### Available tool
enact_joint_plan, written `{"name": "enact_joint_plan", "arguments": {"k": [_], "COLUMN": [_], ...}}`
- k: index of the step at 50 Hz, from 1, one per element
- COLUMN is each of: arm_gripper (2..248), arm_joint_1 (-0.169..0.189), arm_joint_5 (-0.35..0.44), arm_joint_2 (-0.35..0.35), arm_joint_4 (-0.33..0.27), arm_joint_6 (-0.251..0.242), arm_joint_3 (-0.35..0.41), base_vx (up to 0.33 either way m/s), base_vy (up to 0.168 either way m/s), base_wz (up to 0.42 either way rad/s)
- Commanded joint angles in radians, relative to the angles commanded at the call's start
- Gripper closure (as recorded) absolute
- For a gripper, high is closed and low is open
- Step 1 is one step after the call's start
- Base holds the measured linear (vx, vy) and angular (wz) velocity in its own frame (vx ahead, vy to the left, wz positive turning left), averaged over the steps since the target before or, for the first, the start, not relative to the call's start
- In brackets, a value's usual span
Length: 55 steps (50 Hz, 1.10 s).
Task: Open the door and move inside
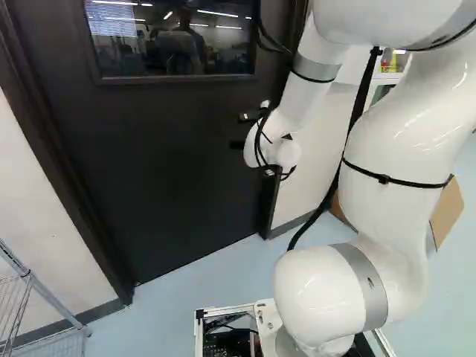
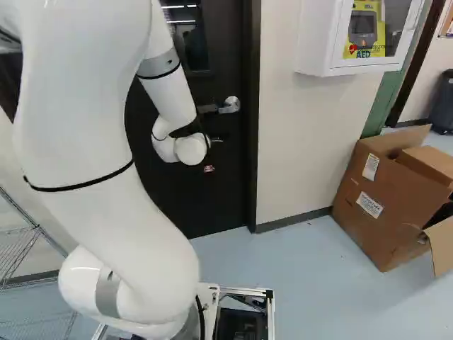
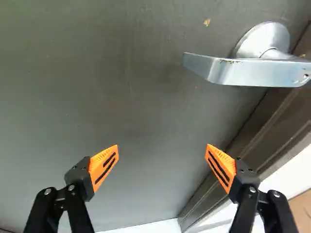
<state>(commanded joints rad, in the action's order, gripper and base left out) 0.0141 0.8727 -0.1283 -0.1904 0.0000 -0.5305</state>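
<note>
Wrist view is showing the claw gripping nothing, its fingers standing wide apart, probably leaving room to catch the handle, which is sticking out ahead from the closed door.

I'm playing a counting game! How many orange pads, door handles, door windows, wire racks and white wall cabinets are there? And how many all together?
Orange pads: 2
Door handle: 1
Door window: 1
Wire rack: 1
White wall cabinet: 1
Total: 6
</note>
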Motion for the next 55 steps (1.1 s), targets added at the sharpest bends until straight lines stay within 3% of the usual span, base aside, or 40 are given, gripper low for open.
{"name": "enact_joint_plan", "arguments": {"k": [15, 55], "arm_gripper": [3, 3], "arm_joint_1": [0.006, 0.006], "arm_joint_5": [0.0, 0.0], "arm_joint_2": [0.079, 0.177], "arm_joint_4": [0.0, 0.0], "arm_joint_6": [0.0, 0.0], "arm_joint_3": [0.05, 0.049], "base_vx": [0.0, 0.0], "base_vy": [0.0, 0.0], "base_wz": [0.0, 0.0]}}
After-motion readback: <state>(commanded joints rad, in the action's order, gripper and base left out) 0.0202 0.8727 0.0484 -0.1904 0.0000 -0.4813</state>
